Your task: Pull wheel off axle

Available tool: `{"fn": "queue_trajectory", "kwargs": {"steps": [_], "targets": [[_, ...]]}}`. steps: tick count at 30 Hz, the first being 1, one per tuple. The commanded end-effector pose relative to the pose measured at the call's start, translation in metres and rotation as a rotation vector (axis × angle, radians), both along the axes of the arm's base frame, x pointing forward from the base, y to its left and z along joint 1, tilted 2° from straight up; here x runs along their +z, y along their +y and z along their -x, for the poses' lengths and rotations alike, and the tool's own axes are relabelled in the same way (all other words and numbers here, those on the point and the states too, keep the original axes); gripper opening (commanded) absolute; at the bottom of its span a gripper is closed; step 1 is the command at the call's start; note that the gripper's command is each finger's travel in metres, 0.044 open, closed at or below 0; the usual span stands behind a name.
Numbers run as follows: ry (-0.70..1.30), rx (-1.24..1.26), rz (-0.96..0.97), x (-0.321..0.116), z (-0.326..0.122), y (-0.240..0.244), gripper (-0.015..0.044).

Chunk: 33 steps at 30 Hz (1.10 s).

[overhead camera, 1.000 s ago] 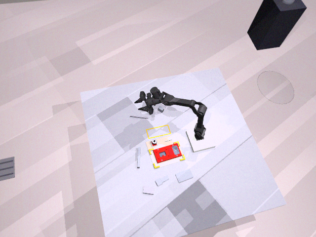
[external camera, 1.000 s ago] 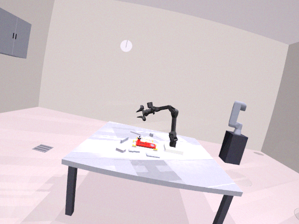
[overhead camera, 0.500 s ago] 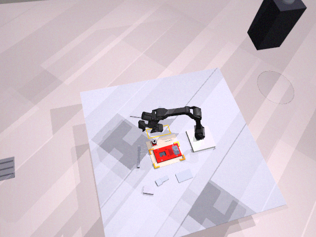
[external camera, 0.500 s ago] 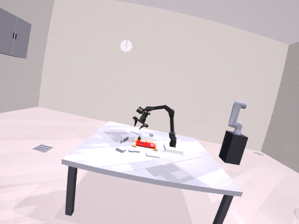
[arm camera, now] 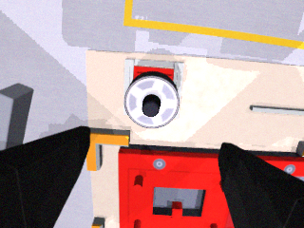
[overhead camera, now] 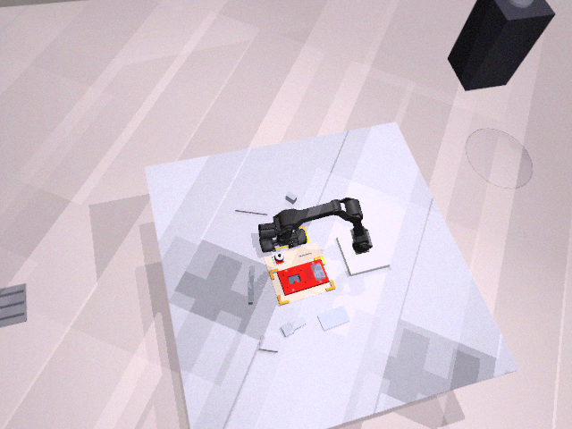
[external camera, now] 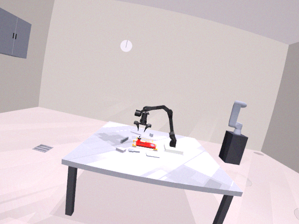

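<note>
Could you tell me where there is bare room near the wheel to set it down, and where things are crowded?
The yellow-outlined area, just past the wheel at the board's edge, shows bare table inside. Around the wheel it is tight: grey brackets flank it, and the red plate lies close on the near side. The open gripper hangs above, touching nothing.
</note>
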<state>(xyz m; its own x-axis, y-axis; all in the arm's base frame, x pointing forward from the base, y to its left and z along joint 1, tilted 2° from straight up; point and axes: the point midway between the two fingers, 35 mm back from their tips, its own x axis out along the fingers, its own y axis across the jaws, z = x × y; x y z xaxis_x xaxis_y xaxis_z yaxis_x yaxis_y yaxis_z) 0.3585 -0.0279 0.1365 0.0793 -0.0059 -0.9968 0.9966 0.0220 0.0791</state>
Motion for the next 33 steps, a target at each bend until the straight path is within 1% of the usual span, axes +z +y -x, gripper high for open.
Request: {"fn": "queue_trajectory", "kwargs": {"steps": [1, 5, 11, 17, 21, 29, 33], "targets": [[0.007, 0.010, 0.006, -0.002, -0.003, 0.002, 0.0300], [0.007, 0.010, 0.006, -0.020, -0.006, 0.001, 0.0300], [0.007, 0.010, 0.006, -0.069, -0.009, 0.001, 0.0300], [0.007, 0.010, 0.006, -0.074, -0.009, 0.001, 0.0300], [0.014, 0.007, 0.001, -0.072, -0.009, 0.001, 0.0195], [0.014, 0.007, 0.001, -0.072, -0.009, 0.001, 0.0142], [0.014, 0.007, 0.001, -0.071, -0.009, 0.001, 0.0037]]}}
